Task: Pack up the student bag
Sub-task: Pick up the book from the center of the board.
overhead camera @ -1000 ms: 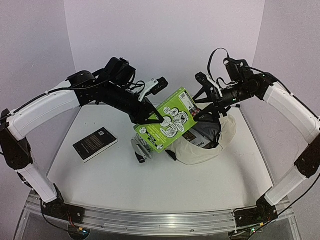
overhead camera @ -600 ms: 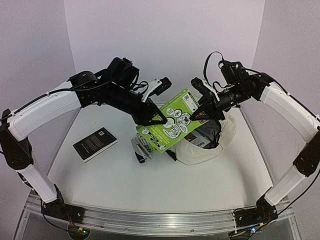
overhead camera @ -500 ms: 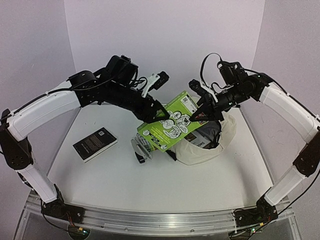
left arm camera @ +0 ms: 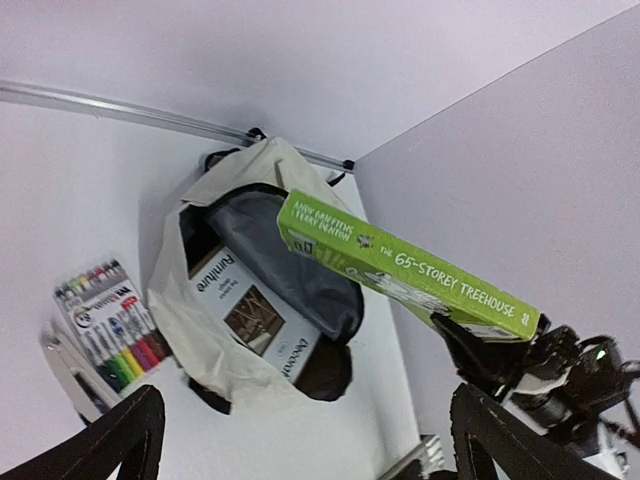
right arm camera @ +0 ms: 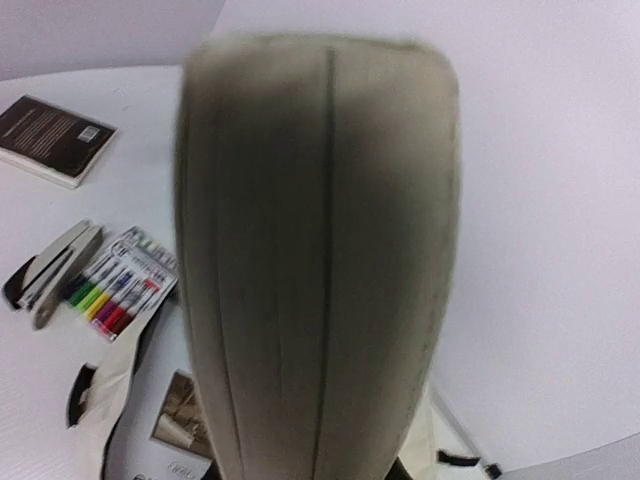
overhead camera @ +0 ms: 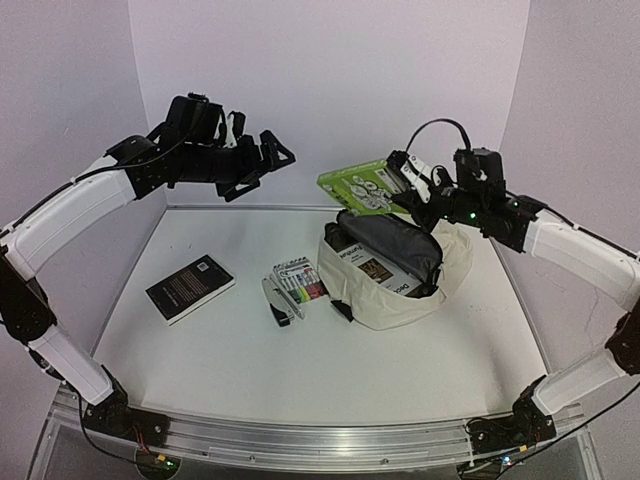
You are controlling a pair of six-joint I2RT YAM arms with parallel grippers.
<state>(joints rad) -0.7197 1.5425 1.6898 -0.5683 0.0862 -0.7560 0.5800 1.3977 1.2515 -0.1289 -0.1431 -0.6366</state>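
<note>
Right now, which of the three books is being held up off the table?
The bright green paperback, pinched by the right arm's fingers above the cream fabric backpack. The black book lies flat on the table; the white-covered one sits inside it.

Bright, even light from overhead — the student bag (overhead camera: 400, 305) casts only a faint shadow on the tabletop (overhead camera: 230, 350). The top view bows at its edges; close to the right wrist camera, the green book (right arm camera: 320, 260) blurs.

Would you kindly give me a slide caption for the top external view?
Right fingers hold the green book above the open student bag; left fingers spread wide, empty.
</note>
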